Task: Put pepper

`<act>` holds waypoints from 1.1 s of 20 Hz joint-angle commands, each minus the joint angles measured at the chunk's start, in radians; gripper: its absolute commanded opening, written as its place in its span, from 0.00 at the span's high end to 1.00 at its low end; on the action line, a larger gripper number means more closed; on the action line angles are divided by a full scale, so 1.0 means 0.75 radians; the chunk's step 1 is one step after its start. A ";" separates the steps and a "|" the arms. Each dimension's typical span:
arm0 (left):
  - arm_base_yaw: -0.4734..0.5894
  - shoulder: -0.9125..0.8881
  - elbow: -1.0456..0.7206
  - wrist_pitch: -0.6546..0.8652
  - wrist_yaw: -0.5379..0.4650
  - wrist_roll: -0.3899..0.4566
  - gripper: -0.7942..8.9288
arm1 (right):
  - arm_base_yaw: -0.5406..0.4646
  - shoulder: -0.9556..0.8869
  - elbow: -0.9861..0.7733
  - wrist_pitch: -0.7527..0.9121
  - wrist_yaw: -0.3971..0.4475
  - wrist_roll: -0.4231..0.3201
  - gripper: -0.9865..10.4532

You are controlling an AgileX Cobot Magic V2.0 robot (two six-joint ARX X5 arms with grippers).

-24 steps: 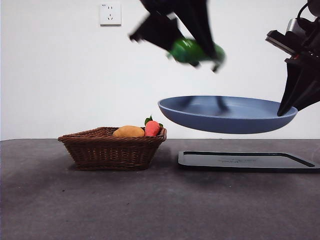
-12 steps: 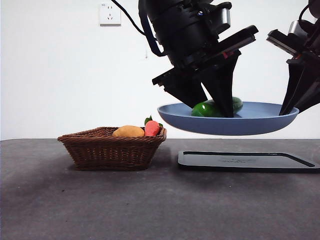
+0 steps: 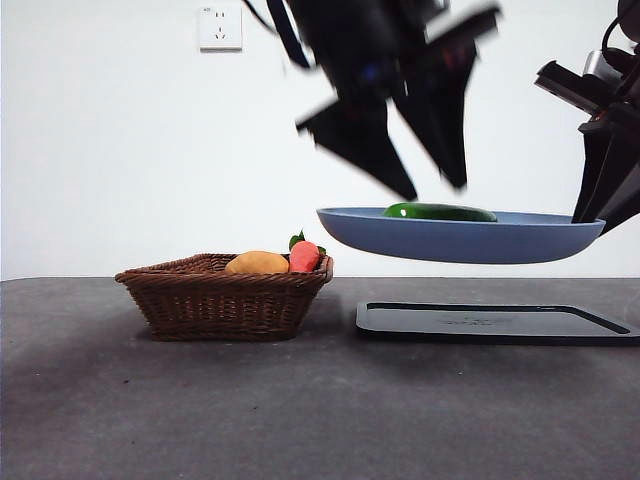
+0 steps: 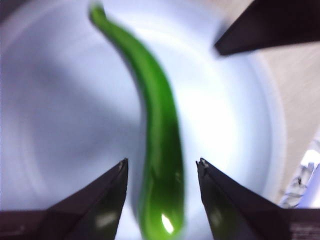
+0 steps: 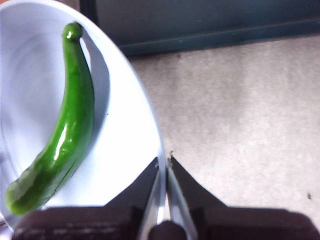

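Note:
The pepper (image 3: pixel 440 212), a glossy dark-green long vegetable, lies in the blue plate (image 3: pixel 460 243), which is held in the air above the black tray (image 3: pixel 495 322). It also shows in the left wrist view (image 4: pixel 160 145) and in the right wrist view (image 5: pixel 57 145). My left gripper (image 3: pixel 428 190) is open and empty just above the pepper, its jaws either side of it (image 4: pixel 162 172). My right gripper (image 3: pixel 592 210) is shut on the plate's rim (image 5: pixel 162 185) at the right.
A brown wicker basket (image 3: pixel 222 296) stands on the dark table at the left, with a yellow-orange oval fruit (image 3: pixel 257 263) and a small red-orange item with green leaves (image 3: pixel 304 256) in it. A wall socket (image 3: pixel 220 27) is on the white wall.
The left gripper brought the pepper down into the plate, let it go, and has risen a little. The pepper now lies flat in the plate. The right gripper still holds the plate.

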 commanded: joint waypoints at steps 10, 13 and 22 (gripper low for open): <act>0.095 -0.521 0.024 -0.128 -0.005 0.079 0.66 | -0.124 0.179 0.191 0.030 0.013 0.097 0.91; 0.124 -0.667 0.024 -0.176 -0.005 0.078 0.66 | -0.169 0.305 0.296 0.044 0.023 0.096 0.91; 0.129 -0.912 0.024 -0.248 -0.003 0.064 0.66 | -0.208 0.658 0.404 0.304 0.038 0.097 0.91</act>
